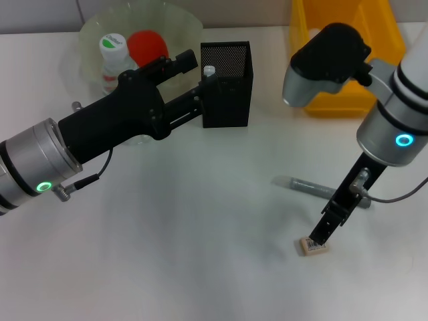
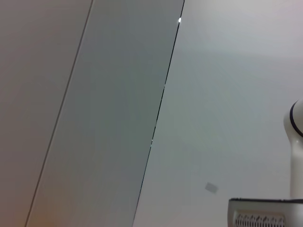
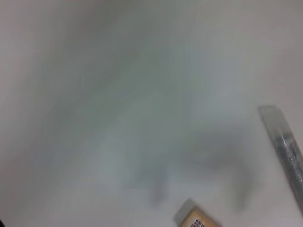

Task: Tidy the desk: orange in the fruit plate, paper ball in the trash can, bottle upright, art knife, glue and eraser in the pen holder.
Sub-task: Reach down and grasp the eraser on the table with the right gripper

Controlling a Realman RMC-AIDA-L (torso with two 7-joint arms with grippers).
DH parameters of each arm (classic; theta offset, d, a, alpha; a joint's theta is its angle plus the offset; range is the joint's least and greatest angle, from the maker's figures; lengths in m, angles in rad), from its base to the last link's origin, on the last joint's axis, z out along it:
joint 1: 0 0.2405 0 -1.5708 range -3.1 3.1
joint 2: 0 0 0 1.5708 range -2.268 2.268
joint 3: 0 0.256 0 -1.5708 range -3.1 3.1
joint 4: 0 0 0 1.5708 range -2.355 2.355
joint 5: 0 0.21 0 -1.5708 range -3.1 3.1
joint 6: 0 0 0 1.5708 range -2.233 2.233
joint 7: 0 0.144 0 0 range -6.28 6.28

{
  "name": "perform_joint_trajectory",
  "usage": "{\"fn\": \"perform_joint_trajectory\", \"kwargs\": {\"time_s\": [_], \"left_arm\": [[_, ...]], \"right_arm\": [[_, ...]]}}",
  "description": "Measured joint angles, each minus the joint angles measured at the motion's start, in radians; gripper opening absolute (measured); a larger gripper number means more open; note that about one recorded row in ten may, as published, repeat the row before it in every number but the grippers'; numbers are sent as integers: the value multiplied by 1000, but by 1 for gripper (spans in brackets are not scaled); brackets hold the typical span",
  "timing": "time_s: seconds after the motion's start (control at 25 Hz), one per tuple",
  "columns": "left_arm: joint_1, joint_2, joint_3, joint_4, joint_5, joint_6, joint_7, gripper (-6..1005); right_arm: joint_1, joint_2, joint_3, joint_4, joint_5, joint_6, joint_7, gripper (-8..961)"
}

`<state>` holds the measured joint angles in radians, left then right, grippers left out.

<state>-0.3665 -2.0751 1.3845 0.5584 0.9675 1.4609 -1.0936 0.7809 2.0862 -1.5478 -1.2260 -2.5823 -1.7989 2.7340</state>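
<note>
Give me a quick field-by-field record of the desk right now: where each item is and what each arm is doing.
orange: in fruit plate
bottle: upright, in the plate
eraser: on desk
glue: lying on desk, behind eraser
pen holder: upright, mid-desk
trash can: far right
right gripper: down at eraser
left gripper: at pen holder's left side

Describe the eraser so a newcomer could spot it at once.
On the white desk, find the right gripper reaching down near the front right. Directly under its tip lies the eraser, a small beige block with a barcode label. The neighbouring glue is a long grey stick.
</note>
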Motion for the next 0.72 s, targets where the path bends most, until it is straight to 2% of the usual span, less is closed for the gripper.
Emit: {"fn": "perform_joint_trajectory", "kwargs": {"time_s": [0.36,0.72], "left_arm": [[0,0,-4,0,0,-1,3,651],[-2,0,-5,0,1,-2,4,652]], "right_arm": [[23,1,-161,27,-1,71,18,729],[35,4,-252,45,24,105,17,728]]}}
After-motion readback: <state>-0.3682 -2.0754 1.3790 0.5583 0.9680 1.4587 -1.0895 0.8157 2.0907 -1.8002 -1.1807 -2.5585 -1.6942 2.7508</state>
